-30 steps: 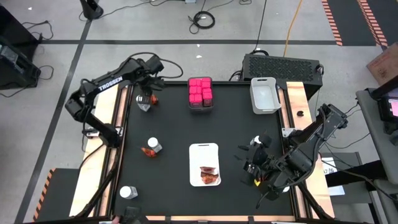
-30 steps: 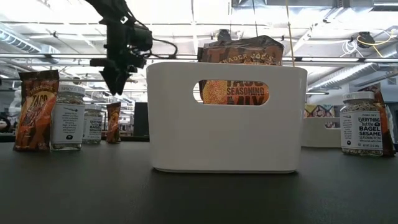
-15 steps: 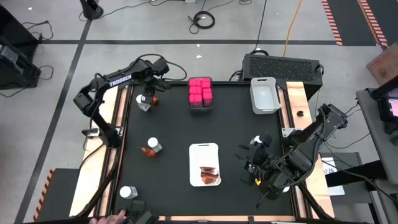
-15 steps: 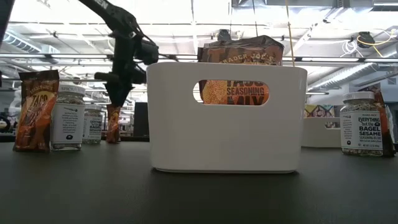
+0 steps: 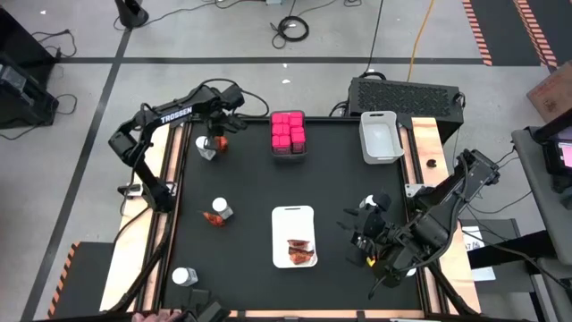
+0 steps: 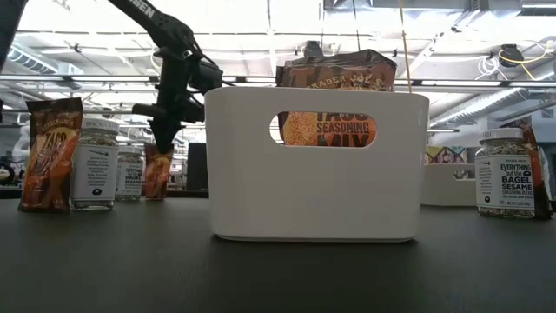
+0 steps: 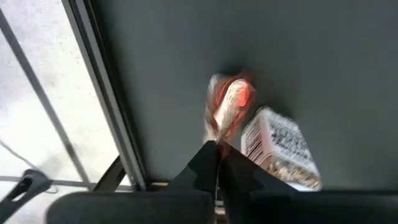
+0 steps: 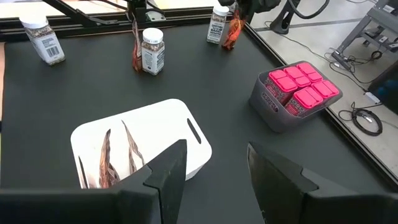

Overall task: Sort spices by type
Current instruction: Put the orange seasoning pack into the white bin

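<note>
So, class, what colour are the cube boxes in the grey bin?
Bright pink boxes, clearest in the right wrist view.

There are three clear jars (image 5: 222,208), several pink cube boxes (image 5: 288,132) in one grey bin (image 8: 268,107), and four red-orange packets (image 5: 301,252), two in the white tray (image 5: 293,215).

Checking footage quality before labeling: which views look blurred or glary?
Left wrist view: the packet and jar are smeared by blur. Low view: bright ceiling lights wash out the top, while the white bin is sharp. High and right wrist views look clear.
</note>
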